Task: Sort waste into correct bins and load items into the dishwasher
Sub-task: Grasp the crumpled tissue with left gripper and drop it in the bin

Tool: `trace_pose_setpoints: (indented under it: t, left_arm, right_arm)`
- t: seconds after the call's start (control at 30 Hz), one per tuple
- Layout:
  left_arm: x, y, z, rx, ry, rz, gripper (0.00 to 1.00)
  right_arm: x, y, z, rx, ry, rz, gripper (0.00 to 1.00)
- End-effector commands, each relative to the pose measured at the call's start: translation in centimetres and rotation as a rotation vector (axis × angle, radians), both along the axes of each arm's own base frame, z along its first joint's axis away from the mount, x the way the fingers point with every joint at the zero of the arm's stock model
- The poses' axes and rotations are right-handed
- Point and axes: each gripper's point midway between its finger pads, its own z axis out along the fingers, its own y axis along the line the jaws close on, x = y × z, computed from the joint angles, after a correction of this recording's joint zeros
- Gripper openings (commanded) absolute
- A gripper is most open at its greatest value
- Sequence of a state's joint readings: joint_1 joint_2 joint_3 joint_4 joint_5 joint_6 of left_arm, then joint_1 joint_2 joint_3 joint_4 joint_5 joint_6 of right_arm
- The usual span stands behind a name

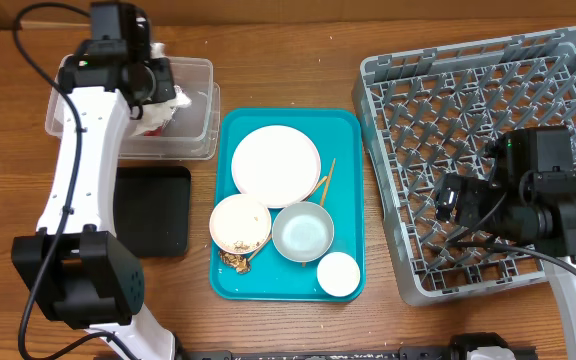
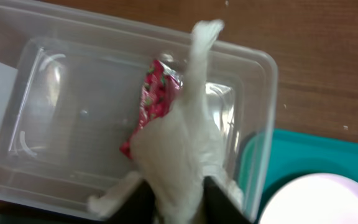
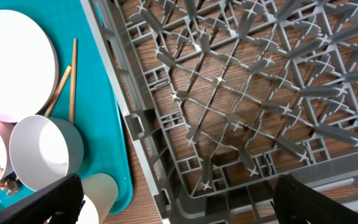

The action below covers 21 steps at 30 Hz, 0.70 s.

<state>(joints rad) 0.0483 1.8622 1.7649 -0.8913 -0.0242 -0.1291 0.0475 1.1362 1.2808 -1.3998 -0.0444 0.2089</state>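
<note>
My left gripper [image 2: 178, 205] is opening and letting go of the crumpled white napkin [image 2: 182, 143] over the clear plastic tub [image 2: 73, 93], where the red wrapper [image 2: 151, 99] lies. In the overhead view the left gripper [image 1: 163, 95] is above the tub [image 1: 203, 75]. The black tray [image 1: 153, 210] lies in front of the tub. On the teal serving tray [image 1: 348, 180] sit the white plate [image 1: 276, 162], the pink bowl [image 1: 240, 222] with scraps, the grey-white bowl [image 1: 302, 231], the white cup [image 1: 338, 273] and the chopsticks [image 1: 325, 182]. My right gripper [image 3: 176, 202] is open and empty over the grey rack [image 1: 468, 120].
The rack's front left corner [image 3: 166, 180] lies next to the teal tray's edge [image 3: 114, 124]. Brown scraps [image 1: 234, 260] lie on the teal tray by the pink bowl. The right arm's body [image 1: 538, 195] covers part of the rack.
</note>
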Motion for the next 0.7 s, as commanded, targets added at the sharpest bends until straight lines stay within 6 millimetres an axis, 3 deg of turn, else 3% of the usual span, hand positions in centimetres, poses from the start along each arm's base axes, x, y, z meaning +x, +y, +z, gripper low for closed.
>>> trace_pose_setpoints:
  t: [0.0, 0.03, 0.07, 0.23, 0.33, 0.4, 0.47, 0.67]
  left_arm:
    - [0.8, 1.1, -0.5, 0.009, -0.006, 0.023, 0.45]
    - [0.9, 1.3, -0.2, 0.010, -0.015, 0.027, 0.56]
    - [0.8, 1.4, 0.0, 0.010, -0.020, 0.027, 0.58]
    - [-0.7, -0.6, 2.1, -0.044, -0.027, -0.024, 0.59]
    - [-3.0, -2.8, 2.9, -0.115, 0.017, -0.064, 0.63]
    - [-5.1, -4.3, 2.8, -0.151, 0.082, -0.081, 0.73]
    - [-6.2, -5.0, 2.5, -0.158, 0.124, -0.095, 1.00]
    - [-6.8, -6.6, 2.1, -0.207, 0.156, -0.136, 1.00]
  right_arm:
    - [0.1, 0.0, 0.4, -0.005, -0.015, 0.003, 1.00]
    - [0.1, 0.0, 0.4, -0.005, -0.015, 0.003, 1.00]
    - [0.1, 0.0, 0.4, -0.005, -0.015, 0.003, 1.00]
    - [0.1, 0.0, 0.4, -0.005, -0.015, 0.003, 1.00]
    - [0.1, 0.0, 0.4, -0.005, -0.015, 0.003, 1.00]
    - [0.2, 0.0, 0.4, -0.005, -0.015, 0.002, 1.00]
    - [0.2, 0.0, 0.4, -0.005, -0.015, 0.002, 1.00]
    - [0.2, 0.0, 0.4, -0.005, -0.015, 0.003, 1.00]
